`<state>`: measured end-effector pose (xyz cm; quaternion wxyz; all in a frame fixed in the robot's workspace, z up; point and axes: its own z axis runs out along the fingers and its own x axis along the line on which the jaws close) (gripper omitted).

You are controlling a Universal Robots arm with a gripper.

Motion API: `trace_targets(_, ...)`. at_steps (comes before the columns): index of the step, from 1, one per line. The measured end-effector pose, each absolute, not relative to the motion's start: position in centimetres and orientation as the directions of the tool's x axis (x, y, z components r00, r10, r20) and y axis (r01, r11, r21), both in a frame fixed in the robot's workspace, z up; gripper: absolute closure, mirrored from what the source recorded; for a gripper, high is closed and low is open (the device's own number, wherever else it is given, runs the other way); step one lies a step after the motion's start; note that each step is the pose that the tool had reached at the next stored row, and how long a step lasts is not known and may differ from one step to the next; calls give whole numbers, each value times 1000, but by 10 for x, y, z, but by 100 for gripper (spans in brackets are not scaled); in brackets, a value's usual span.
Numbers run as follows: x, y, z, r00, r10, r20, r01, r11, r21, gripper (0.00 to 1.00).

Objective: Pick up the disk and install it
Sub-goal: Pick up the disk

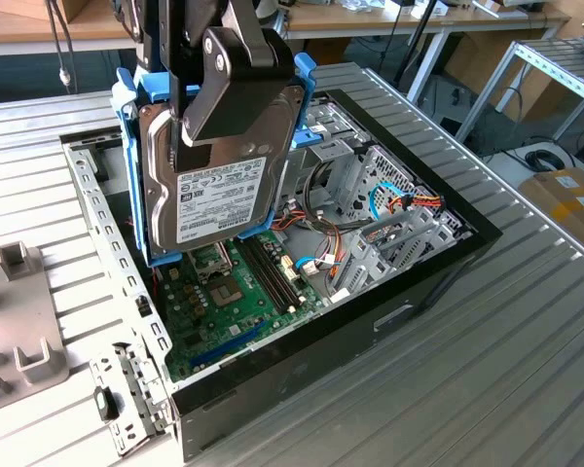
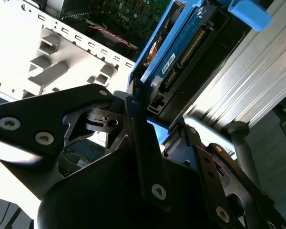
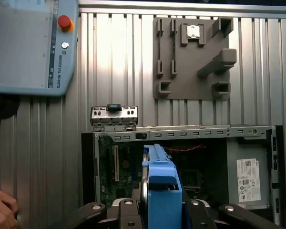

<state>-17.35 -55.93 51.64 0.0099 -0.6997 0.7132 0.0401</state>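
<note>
My gripper [image 1: 217, 115] is shut on the disk [image 1: 219, 199], a grey hard drive with a white label framed by a light-blue carrier rail. It holds the disk upright, a little above the open computer case [image 1: 389, 316], over the motherboard [image 1: 236, 304]. In the first wrist view the blue carrier [image 3: 161, 188] sits between my black fingers [image 3: 125, 210], with the case rim [image 3: 181, 132] beyond it. The second wrist view shows the disk [image 2: 182, 51] edge-on, connector side exposed, clamped in the gripper [image 2: 143, 119].
A drive cage and bundled cables [image 1: 389, 209] fill the case on the exterior view's right. A grey fixture plate [image 3: 190, 81], a metal bracket [image 3: 113, 117] and a teach pendant [image 3: 28, 47] lie on the slatted table. A person's hand [image 3: 0, 210] rests nearby.
</note>
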Motion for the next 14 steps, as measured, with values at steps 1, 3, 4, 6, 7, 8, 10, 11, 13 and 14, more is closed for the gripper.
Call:
trace_targets(1, -173, -559, 516, -21, -997, -70, -999, 18, 43, 63)
trace_targets(3, -172, -559, 516, -21, -997, -70, -999, 18, 43, 63)
trace_targets(4, -172, -559, 516, -21, -997, -70, -999, 18, 43, 63)
trace_targets(6, -171, -559, 516, -21, -997, -70, -999, 18, 43, 63)
trace_targets(7, -170, -559, 516, -21, -997, -69, -999, 18, 43, 63)
trace_targets(8, -170, -559, 516, -21, -997, -69, -999, 18, 43, 63)
trace_targets(10, -169, -559, 516, -21, -997, -69, -999, 18, 43, 63)
trace_targets(11, -168, -559, 516, -21, -997, -69, -999, 18, 43, 63)
trace_targets(13, -167, -559, 516, -21, -997, -68, -999, 18, 43, 63)
trace_targets(14, -167, -559, 516, -21, -997, -68, -999, 18, 43, 63)
